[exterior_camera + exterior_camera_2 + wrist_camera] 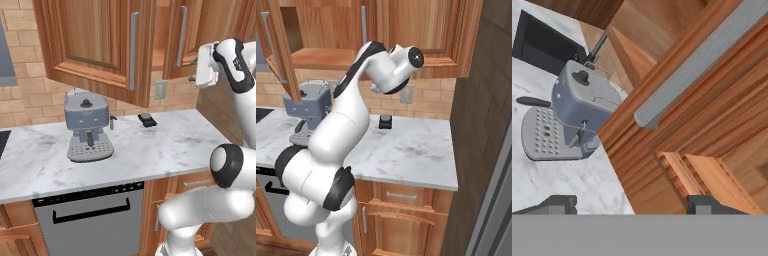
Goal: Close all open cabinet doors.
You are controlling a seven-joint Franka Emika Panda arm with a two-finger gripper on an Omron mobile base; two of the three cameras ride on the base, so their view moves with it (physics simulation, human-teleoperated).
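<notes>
**Op:** I've got the arm up high on the right, hand [206, 70] level with the upper cabinets. The left door [100, 40] hangs wide open, swung out over the tabletop [165, 145], its lower edge just above the coffee machine [87, 127].

**Spotter:** And the right door?

**Op:** The right door [182, 37] stands ajar, handle [182, 36] toward me, with the shelf showing in the gap beside it. From the hand camera a door [712, 125] sits very close, its silver bar [699, 62] running diagonally across the frame and the raised frame edge just ahead of the fingertips [704, 204].

**Spotter:** Jaws?

**Op:** Jaws spread apart, tips at either side of the bottom edge, nothing held between them.

**Spotter:** Room to move?

**Op:** Tight on the right: a dark wall [481, 125] runs along the tabletop's end. Below, the marble is open apart from the coffee machine and a small black object [147, 119] near the backsplash.
</notes>
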